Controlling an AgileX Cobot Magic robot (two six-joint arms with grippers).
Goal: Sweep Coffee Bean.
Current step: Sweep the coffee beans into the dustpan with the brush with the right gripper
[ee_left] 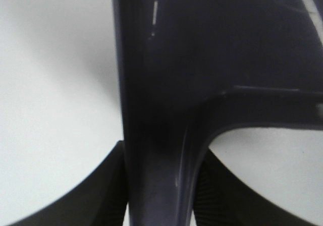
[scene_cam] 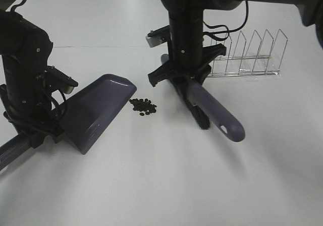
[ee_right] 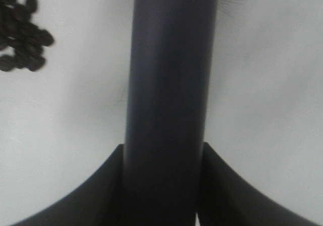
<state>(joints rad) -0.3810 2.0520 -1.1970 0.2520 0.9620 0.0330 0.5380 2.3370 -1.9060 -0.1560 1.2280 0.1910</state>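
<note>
The coffee beans lie in a small dark cluster on the white table, between the two tools; they also show in the right wrist view. A purple-grey dustpan rests on the table left of the beans, its mouth edge facing them. My left gripper is shut on the dustpan's handle. My right gripper is shut on the purple brush handle, seen close up in the right wrist view. The brush's black bristles are above the table right of the beans.
A clear wire dish rack stands at the back right behind the right arm. The white table stretches toward the front.
</note>
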